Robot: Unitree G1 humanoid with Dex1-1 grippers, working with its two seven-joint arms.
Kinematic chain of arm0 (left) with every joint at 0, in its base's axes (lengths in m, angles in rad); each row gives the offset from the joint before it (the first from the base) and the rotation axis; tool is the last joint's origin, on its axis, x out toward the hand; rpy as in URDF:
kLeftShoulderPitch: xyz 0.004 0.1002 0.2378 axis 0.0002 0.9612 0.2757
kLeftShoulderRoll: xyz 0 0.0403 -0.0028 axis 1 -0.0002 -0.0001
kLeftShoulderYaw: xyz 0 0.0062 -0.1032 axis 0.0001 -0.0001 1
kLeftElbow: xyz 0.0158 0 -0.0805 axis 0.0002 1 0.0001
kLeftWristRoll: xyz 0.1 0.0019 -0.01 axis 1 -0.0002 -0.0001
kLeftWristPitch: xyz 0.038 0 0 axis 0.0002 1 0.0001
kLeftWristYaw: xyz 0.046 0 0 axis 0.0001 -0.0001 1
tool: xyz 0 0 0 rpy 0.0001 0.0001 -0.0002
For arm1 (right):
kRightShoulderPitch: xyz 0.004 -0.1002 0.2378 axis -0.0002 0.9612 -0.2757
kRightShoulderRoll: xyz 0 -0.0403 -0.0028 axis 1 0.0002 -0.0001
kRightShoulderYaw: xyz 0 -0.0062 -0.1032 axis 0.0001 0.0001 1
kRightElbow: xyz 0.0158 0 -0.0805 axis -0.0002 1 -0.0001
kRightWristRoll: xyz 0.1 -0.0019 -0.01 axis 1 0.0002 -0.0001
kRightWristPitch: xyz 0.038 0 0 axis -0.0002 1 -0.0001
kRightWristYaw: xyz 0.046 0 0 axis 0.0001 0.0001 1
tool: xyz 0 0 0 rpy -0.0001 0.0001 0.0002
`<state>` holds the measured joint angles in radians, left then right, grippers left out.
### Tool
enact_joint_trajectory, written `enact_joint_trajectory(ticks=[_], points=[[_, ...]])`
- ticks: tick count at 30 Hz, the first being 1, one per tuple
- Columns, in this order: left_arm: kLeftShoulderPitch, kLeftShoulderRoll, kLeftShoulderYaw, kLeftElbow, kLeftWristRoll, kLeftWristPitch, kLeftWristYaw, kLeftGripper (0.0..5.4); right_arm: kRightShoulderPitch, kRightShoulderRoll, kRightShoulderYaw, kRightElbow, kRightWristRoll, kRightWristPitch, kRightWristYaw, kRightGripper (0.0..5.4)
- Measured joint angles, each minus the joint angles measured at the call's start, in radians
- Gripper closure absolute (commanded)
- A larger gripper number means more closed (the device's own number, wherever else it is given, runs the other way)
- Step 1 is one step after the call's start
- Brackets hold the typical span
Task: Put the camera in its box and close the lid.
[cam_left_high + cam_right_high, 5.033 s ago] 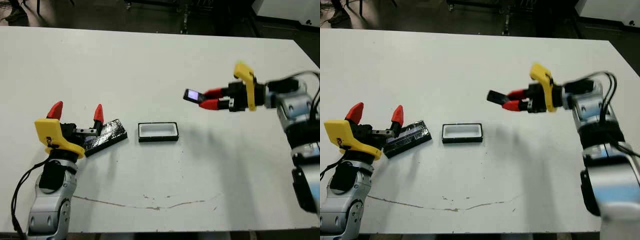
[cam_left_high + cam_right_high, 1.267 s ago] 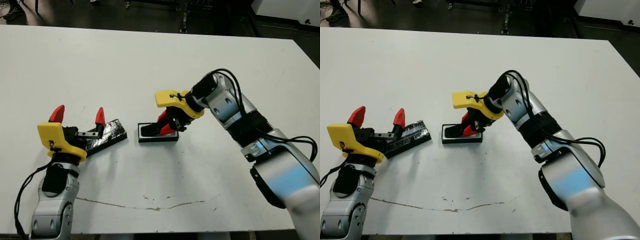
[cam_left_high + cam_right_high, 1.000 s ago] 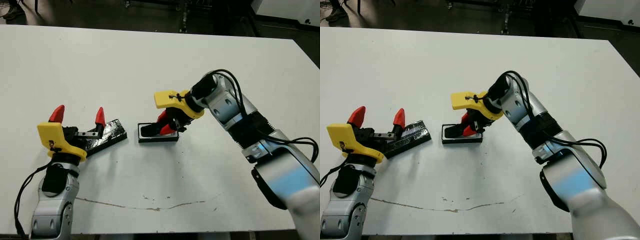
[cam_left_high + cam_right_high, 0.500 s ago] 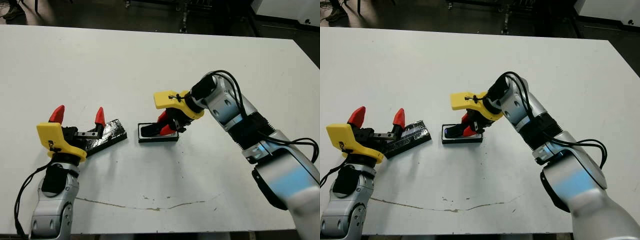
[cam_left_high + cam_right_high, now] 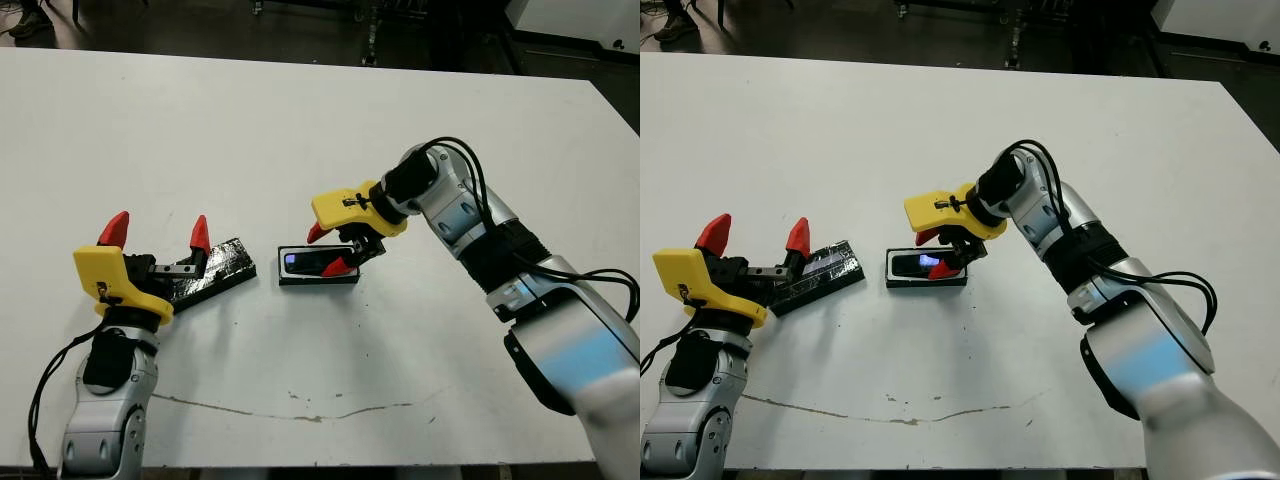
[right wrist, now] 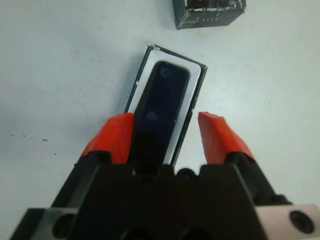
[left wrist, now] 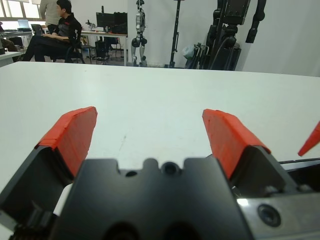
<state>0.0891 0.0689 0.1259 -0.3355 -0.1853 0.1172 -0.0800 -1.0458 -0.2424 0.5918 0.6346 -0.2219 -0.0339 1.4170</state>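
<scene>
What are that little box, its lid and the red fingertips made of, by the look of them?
The box looks like thin card or plastic, matte black outside with a white lining. The lid seems wrapped in glossy film: it glints and crinkles. The left gripper's fingertips look like matte moulded plastic or rubber, with flat, dull faces. None of this is certain.

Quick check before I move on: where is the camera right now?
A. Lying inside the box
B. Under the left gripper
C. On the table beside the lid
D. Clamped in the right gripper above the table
A. The camera lies inside the box with white lining showing around it, and the right gripper is open, its fingers spread on either side of it.
</scene>
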Motion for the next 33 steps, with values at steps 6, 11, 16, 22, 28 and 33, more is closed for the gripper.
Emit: enact_joint_trajectory(ticks=[6, 11, 16, 22, 28, 33], points=[[0.002, 0.0, 0.0, -0.001, 0.001, 0.001, -0.001, 0.0, 0.013, 0.01, 0.015, 0.014, 0.014, -0.011, 0.069, 0.62], [0.002, 0.0, -0.001, 0.0, 0.011, 0.001, 0.0, 0.0, 0.01, 0.009, 0.002, 0.024, 0.017, -0.02, 0.088, 0.02], [0.002, 0.0, 0.0, 0.0, 0.013, 0.001, 0.0, 0.0, -0.032, 0.0, -0.03, 0.043, 0.014, -0.007, 0.081, 0.02], [0.004, 0.0, -0.001, 0.0, 0.013, 0.001, 0.001, 0.0, -0.089, -0.021, -0.091, 0.077, 0.016, -0.003, 0.049, 0.02], [0.005, 0.0, 0.003, 0.002, 0.001, 0.0, -0.004, 0.0, -0.089, -0.059, -0.248, 0.024, 0.126, 0.208, -0.001, 0.02], [0.004, 0.007, 0.009, 0.003, -0.001, -0.002, -0.014, 0.0, -0.005, -0.1, -0.429, -0.18, 0.242, 0.395, -0.166, 0.22]])
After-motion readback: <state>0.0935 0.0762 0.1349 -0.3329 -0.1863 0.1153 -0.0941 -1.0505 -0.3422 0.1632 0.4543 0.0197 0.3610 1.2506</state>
